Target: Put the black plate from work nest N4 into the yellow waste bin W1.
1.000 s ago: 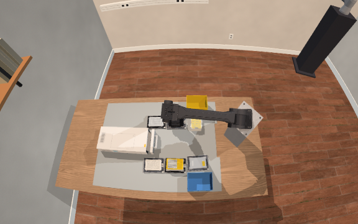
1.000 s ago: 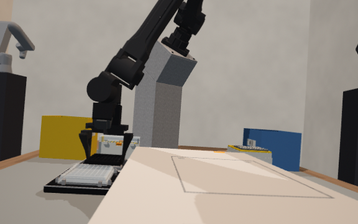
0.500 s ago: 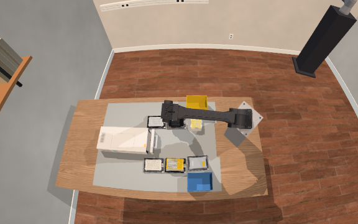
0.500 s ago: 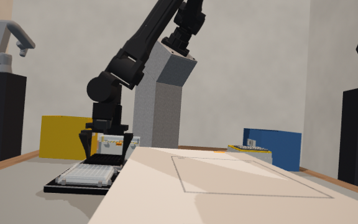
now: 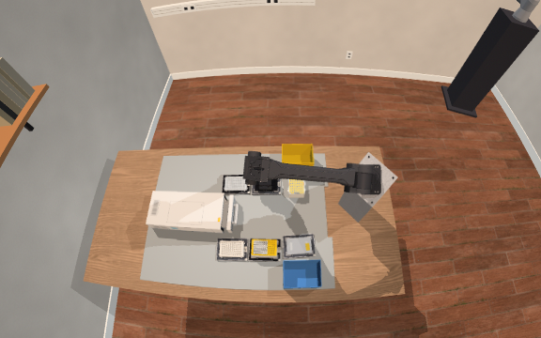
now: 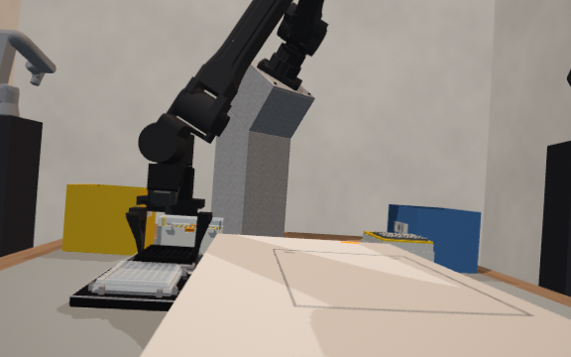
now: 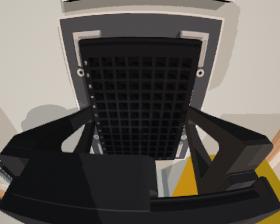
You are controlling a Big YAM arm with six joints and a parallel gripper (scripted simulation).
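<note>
My gripper [image 7: 140, 110] reaches straight down over it, with one finger on each long side, shut on the plate. In the exterior view the fingers [image 6: 169, 239] straddle the plate [image 6: 169, 254] at nest level. In the overhead view the wrist [image 5: 265, 180] hides the plate. The yellow waste bin W1 [image 5: 298, 154] stands upright just behind and to the right; it also shows in the exterior view [image 6: 102, 218].
A white plate [image 5: 235, 183] sits in the nest next to the black one. A yellow tip box [image 5: 296, 187] is on the other side. A large white instrument [image 5: 188, 211] lies in front. Three plates [image 5: 265, 249] and a blue bin [image 5: 301, 274] line the near edge.
</note>
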